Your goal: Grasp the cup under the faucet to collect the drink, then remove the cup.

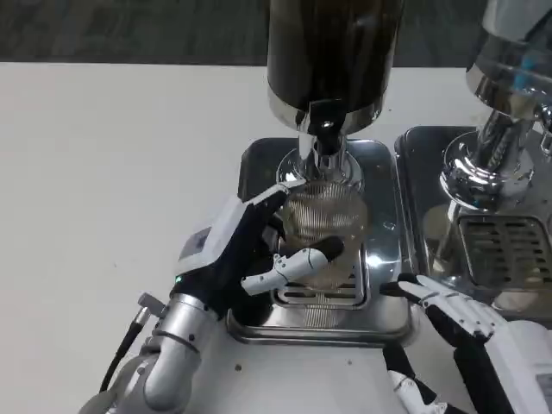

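White table (103, 172), steel tray (259, 172). My left hand (250, 250) wraps the ribbed cup (323, 228), under the faucet (321, 129) just beyond my fingers. Right hand (453, 315) open, holding nothing. Grasp done; filling unclear, removal left.

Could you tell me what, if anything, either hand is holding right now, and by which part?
The left hand holds the ribbed cup by its side wall, under the faucet. The right hand holds nothing.

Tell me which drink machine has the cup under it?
The dark dispenser in the middle. The left hand holds the cup under its faucet. The shiny dispenser on the right has none beneath it.
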Robot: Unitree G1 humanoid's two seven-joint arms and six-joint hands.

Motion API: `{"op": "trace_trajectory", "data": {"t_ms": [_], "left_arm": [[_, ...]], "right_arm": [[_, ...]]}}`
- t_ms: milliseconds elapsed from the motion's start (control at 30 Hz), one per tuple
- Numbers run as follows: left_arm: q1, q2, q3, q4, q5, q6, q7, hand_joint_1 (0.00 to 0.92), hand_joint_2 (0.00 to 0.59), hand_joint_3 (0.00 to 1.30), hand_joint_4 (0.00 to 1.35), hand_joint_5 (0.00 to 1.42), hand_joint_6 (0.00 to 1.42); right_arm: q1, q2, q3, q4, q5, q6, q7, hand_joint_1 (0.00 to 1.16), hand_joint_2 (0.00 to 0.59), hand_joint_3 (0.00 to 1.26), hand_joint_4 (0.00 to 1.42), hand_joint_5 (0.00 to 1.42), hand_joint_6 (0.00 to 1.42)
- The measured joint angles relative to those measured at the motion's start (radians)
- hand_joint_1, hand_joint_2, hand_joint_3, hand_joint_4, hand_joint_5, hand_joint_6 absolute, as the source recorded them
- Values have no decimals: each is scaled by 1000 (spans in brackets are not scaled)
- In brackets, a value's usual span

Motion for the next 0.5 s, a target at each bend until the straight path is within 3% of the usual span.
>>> {"op": "trace_trajectory", "data": {"t_ms": [500], "left_arm": [[51,46,12,-70,2,0,-3,79,74,282,299,532,488]], "right_arm": [[-25,4,3,16,1,0,0,435,470,320,224,262,287]]}}
